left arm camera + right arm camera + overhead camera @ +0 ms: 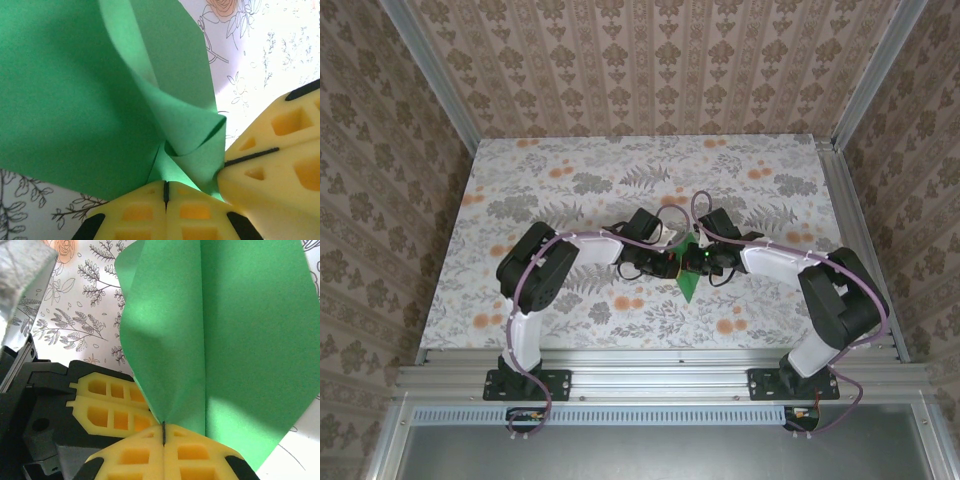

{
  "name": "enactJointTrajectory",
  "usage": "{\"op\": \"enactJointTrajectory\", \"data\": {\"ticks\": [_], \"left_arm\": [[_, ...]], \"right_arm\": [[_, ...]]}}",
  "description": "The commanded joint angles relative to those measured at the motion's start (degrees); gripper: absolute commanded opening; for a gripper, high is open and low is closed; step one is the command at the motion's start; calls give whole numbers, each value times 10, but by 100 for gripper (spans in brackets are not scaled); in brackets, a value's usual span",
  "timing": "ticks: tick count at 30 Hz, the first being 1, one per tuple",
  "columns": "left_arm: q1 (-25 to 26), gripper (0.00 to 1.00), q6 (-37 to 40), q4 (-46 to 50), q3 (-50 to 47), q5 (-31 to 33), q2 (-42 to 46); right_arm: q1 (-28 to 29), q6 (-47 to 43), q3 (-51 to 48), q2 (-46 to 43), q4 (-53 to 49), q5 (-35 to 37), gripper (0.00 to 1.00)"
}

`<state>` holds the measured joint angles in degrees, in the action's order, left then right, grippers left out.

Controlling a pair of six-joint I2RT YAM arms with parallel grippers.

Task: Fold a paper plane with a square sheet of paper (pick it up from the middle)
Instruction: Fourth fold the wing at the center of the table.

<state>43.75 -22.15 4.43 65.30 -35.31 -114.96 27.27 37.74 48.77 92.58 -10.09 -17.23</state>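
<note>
Paper (pixel 240 340), creased matte green (one flap curled), pinched by left pincer (pixel 166 187), right pincer (pixel 163 427).

top view: green paper (pixel 688 284) mostly covered by the left gripper (pixel 672 267) and right gripper (pixel 700 262) meeting over it, a lower corner pokes out and some green shows above, between them. too small there to read folds or how the jaws stand. left wrist view: paper runs off the top and left edges, outline unknown. layers curl into a bunched pocket, inside in shadow. left gripper (pixel 166 186) cut by the bottom edge, right gripper's fingers (pixel 270 165) by the right edge. right wrist view: paper clipped at the top edge, pinched end hidden between the right gripper (pixel 164 427) pads. blurred grey block (pixel 20 270) top left, can't identify.
</note>
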Motion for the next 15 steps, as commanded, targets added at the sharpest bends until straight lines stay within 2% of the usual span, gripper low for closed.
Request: {"op": "enactJointTrajectory", "data": {"ticks": [1, 15], "left_arm": [[-3, 0, 19, 63, -27, 26, 3], [-3, 1, 11, 34, -26, 19, 30]], "right_arm": [[-4, 18, 3, 17, 19, -8, 3], [-12, 35, -9, 21, 32, -13, 3]]}}
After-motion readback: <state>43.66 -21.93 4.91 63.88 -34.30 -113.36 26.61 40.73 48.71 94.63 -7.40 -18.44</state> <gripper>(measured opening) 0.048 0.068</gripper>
